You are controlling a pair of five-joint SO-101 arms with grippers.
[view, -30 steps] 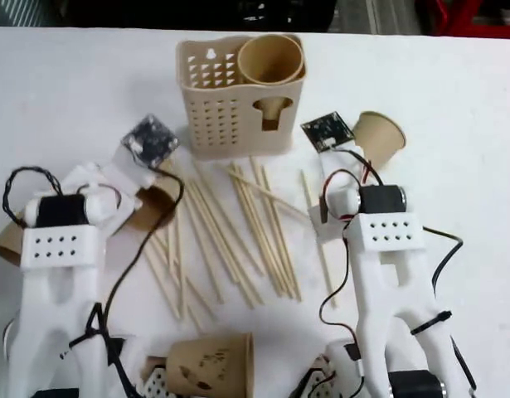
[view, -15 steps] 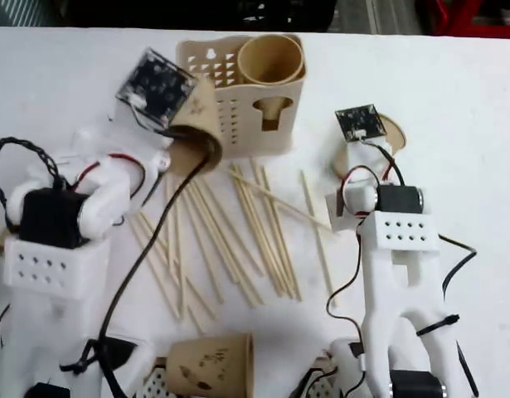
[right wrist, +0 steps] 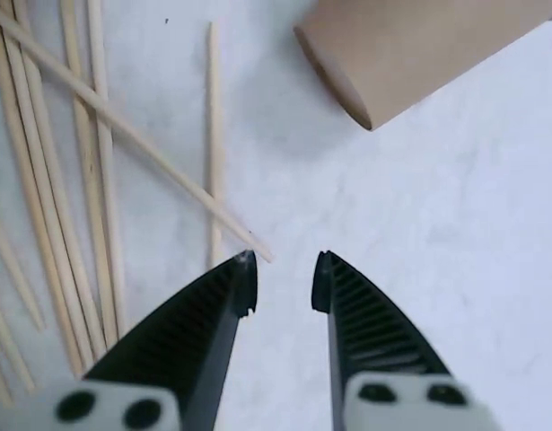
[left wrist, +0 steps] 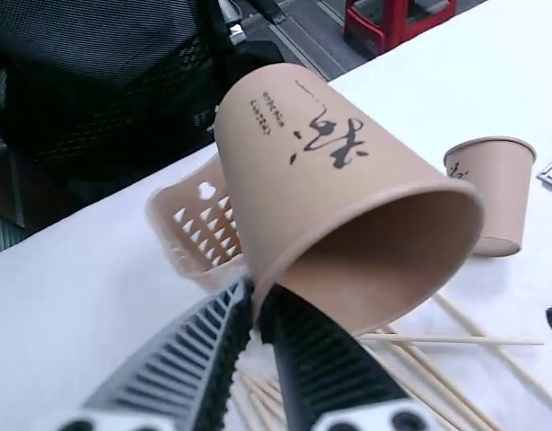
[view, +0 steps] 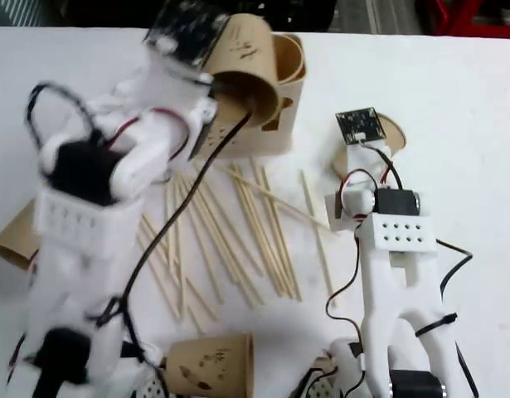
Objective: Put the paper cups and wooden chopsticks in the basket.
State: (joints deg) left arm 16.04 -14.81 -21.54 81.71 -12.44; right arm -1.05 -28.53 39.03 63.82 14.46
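- The left gripper (left wrist: 256, 301) is pinching the rim wall of a paper cup (left wrist: 347, 215), one jaw inside and one outside. The cup is hanging tilted, mouth toward the arm and base out over the basket (view: 267, 137).
- The basket is holding a second cup (view: 294, 56) upright in one compartment.
- Step in hand, as I am judging it: delivering the carried cup.
  - Roll the wrist so the base is leading.
  - Centre over the compartment beside the seated cup, or over that cup's mouth.
  - Lower well in before letting go, since a thin rim pinch is liable to slip if jolted.
- The left arm is standing raised and stretched forward above the chopsticks (view: 238, 232), which are lying scattered on the worktop (view: 462, 91).
- The right arm is sitting low. The right gripper (right wrist: 283, 280) is pointing down at the worktop with jaws apart and nothing between them, and a lying cup (right wrist: 410, 45) is resting near it.
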